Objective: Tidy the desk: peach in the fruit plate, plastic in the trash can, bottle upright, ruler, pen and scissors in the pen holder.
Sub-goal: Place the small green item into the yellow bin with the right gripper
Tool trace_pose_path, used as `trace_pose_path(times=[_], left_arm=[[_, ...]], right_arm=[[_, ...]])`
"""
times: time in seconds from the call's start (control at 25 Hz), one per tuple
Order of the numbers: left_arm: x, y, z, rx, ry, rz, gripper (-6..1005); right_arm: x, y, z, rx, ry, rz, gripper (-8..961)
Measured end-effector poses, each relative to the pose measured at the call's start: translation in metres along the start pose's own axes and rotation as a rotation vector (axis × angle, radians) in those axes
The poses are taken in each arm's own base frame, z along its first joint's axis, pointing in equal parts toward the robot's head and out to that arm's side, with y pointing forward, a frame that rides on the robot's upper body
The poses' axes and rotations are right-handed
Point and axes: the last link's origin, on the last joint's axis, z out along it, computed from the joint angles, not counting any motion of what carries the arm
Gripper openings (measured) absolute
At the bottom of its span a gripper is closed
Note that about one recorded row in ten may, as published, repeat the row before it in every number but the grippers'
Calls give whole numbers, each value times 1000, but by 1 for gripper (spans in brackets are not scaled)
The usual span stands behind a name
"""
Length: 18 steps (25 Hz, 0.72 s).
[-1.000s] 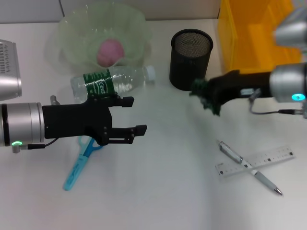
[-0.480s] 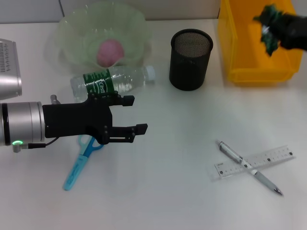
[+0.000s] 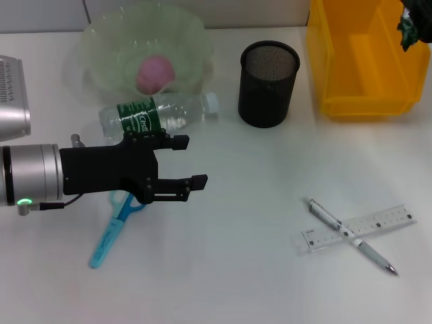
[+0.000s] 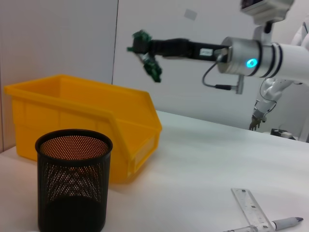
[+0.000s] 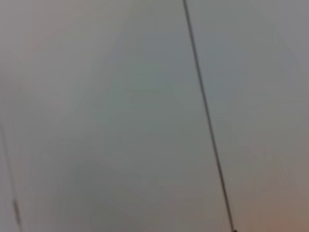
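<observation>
Plastic [image 4: 150,65], a crumpled green scrap, hangs pinched in my right tool [image 4: 142,44], held high above the yellow bin [image 4: 87,121] that serves as the trash can; the left wrist view shows it over the bin's far side, not yet let go. In the head view only the scrap's edge shows at the top right corner, over the bin's right rim.

Peach [image 3: 156,73] already sits in the plate [image 3: 182,34], so that item looks done. Everything else remains, by my reading. Bottle [image 3: 158,115] lies on its side on the surface [image 3: 243,270], just in front of the plate. Scissors [image 3: 111,233] lie flat near my left tool [image 3: 182,162], partly under it from the head view. Pen [image 3: 351,236] and ruler [image 3: 361,228] lie crossed, touching, on the right of the surface, well apart from the mesh holder [image 3: 268,84], which stands upright beside the bin with nothing visible in it.

My left tool hovers over the surface with its fingers spread and nothing between them, just in front of the bottle.
</observation>
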Motion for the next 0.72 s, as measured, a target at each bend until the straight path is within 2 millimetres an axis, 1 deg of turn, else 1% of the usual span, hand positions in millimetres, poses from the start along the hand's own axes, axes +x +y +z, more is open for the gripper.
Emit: trace_pose_path(times=[0.08, 0.12, 0.16, 0.2, 0.4, 0.6, 0.72], left_arm=[[0, 0, 0, 1, 0, 0, 813], [0, 0, 0, 2, 0, 0, 813], [0, 0, 0, 2, 0, 0, 813], [0, 0, 0, 2, -1, 0, 813], [-2, 0, 0, 3, -2, -7, 813], [-2, 0, 0, 4, -2, -9, 813], [-2, 0, 0, 6, -2, -9, 812]], right_arm=[[2, -1, 4, 14, 13, -2, 77], [8, -1, 10, 34, 40, -12, 78], [8, -1, 10, 34, 40, -12, 78], [12, -2, 14, 51, 61, -28, 78], [18, -1, 17, 56, 82, -62, 80], [19, -1, 16, 60, 83, -68, 144], [21, -1, 14, 62, 84, -70, 232]])
